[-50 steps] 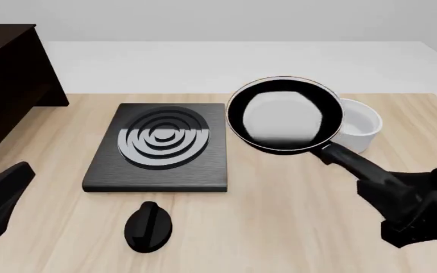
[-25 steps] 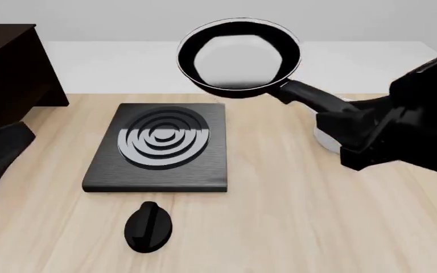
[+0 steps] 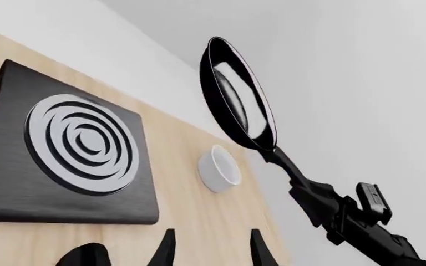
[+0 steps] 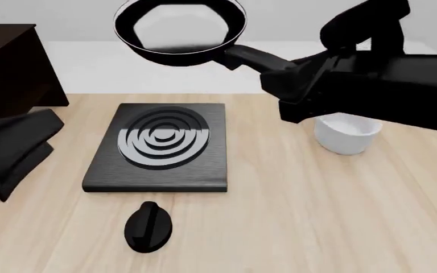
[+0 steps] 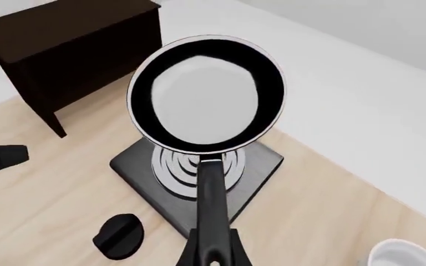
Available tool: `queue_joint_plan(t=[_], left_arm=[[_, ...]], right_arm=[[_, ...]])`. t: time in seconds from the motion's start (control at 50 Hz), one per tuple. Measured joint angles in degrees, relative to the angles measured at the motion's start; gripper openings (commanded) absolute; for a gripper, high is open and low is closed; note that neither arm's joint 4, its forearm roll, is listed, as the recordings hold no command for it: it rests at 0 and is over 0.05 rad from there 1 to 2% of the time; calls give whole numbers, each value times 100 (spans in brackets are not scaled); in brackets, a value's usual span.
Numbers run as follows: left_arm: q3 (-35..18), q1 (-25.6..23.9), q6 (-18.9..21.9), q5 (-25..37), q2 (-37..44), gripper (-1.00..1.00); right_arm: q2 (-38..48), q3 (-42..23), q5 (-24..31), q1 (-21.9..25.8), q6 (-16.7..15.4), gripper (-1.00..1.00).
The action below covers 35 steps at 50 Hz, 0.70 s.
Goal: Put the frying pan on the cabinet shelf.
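Here's the frying pan (image 4: pixel 179 27), high in the air above the far edge of the stove plate (image 4: pixel 157 147), nothing inside it, pale grey bottom bare. Its long handle runs back to the right end effector (image 5: pixel 213 256), whose fingers are clamped on either side of the handle's end. Over on the right of the surface (image 4: pixel 295 216) sits the white pot (image 4: pixel 346 133), also with nothing in it. The left end effector (image 3: pixel 209 252) hangs low at the near left, fingers spread apart and pinching nothing.

Now the views differ. The front view cuts the pan's top rim off at the frame edge and shows only a corner of the dark cabinet (image 4: pixel 9 74) at far left. The right wrist view shows the whole round pan from above, with the stove plate right beneath it and the cabinet's flat top board well off to one side, the pan nowhere near it. The left wrist view catches the pan edge-on, tilted steeply. A black knob (image 4: pixel 148 226) lies near the stove plate's front edge.
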Motion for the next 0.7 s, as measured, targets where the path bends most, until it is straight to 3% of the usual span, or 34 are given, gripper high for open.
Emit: queue_joint_plan(t=[0.3, 0.7], left_arm=[[152, -476, -620, -503, 315, 100], [165, -764, -973, -971, 688, 100]], right_arm=[[396, -263, -231, 338, 15, -100], [805, -351, -549, 755, 73, -100]])
